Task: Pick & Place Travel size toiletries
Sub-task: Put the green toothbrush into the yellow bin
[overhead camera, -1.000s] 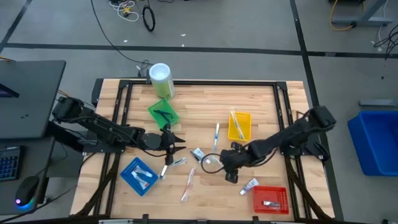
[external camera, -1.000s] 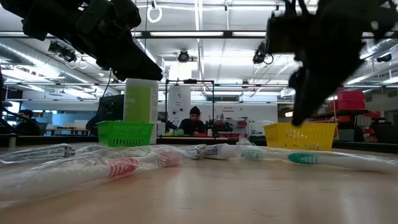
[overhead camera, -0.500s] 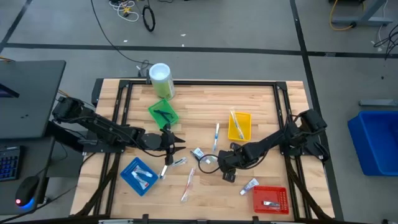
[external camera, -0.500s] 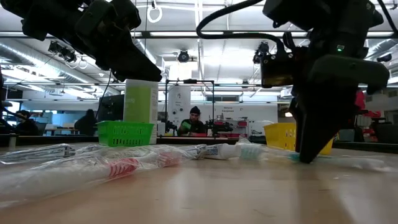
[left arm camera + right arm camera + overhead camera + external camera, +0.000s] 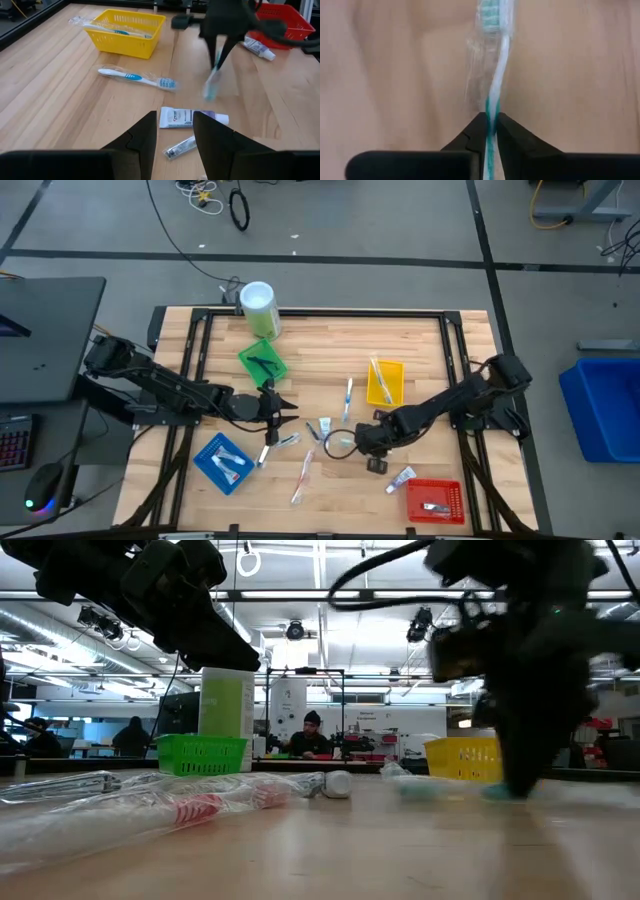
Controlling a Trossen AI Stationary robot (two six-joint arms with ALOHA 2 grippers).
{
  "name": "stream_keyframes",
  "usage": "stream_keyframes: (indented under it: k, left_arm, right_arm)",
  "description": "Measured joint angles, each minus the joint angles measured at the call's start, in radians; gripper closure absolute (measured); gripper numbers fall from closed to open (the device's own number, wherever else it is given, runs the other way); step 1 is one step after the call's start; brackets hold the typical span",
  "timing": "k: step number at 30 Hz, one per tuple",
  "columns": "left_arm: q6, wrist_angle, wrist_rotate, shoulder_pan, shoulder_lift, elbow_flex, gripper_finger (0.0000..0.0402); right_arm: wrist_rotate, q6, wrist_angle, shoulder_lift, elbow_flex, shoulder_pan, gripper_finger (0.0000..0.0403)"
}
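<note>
My right gripper [image 5: 366, 444] stands near the table's middle, shut on a teal-and-white toothbrush [image 5: 494, 65] in a clear wrapper, which also shows in the left wrist view [image 5: 212, 82]. My left gripper [image 5: 280, 412] hovers open left of it, over a white toothpaste tube [image 5: 192, 118] and a small silvery tube [image 5: 180, 147] that lie flat on the wood. A blue toothbrush [image 5: 137, 78] lies flat near the yellow tray [image 5: 385, 382], which holds one more toothbrush. Another white tube [image 5: 401, 476] lies beside the red tray [image 5: 435, 500]. My right gripper pinches the toothbrush's teal-and-white handle [image 5: 491, 114] between its two fingers [image 5: 476, 131], wrapper and all. The fingers come from above, pointing down. The brush's bristle end is away from the fingers; whether that end touches the table I cannot tell.
A green tray [image 5: 262, 363] and a tall green canister with a white lid [image 5: 259, 307] stand at the far left. A blue tray [image 5: 224, 461] with tubes sits at the near left. A pink toothbrush [image 5: 303, 477] lies near the front. People sit in the room behind.
My right gripper has come down onto the teal toothbrush and shut on its handle. The brush lay flat on the table before; whether its bristle end still touches the wood I cannot tell. The white tube beside it has shifted a little.
</note>
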Motion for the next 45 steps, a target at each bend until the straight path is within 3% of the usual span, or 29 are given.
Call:
stream_keyframes:
  k: [4, 8, 14, 17, 20, 28, 38, 45]
  left_arm:
    - [0.0, -0.001, 0.0, 0.0, 0.0, 0.0, 0.0265]
    - [0.0, -0.003, 0.0, 0.0, 0.0, 0.0, 0.0265]
    - [0.0, -0.002, 0.0, 0.0, 0.0, 0.0, 0.0265]
    - [0.0, 0.001, -0.01, 0.0, 0.0, 0.0, 0.0265]
    - [0.0, 0.0, -0.023, 0.0, 0.0, 0.0, 0.0265]
    - [0.0, -0.001, -0.024, 0.0, 0.0, 0.0, 0.0265]
    - [0.002, -0.002, -0.023, 0.0, 0.0, 0.0, 0.0265]
    - [0.001, -0.001, -0.025, 0.0, 0.0, 0.0, 0.0264]
  right_arm:
    - [0.027, -0.032, -0.064, -0.12, 0.022, -0.011, 0.0365]
    - [0.147, -0.035, -0.244, -0.248, 0.058, -0.019, 0.0366]
    - [0.482, 0.086, -0.37, -0.432, 0.069, -0.046, 0.0366]
    - [0.658, 0.191, -0.403, -0.469, 0.066, -0.07, 0.0365]
    - [0.769, 0.273, -0.381, -0.479, 0.038, -0.101, 0.0365]
    - [0.781, 0.328, -0.137, -0.474, -0.16, -0.198, 0.0364]
    - [0.763, 0.282, 0.192, -0.474, -0.427, -0.268, 0.0359]
    - [0.732, 0.155, 0.254, -0.474, -0.469, -0.28, 0.033]
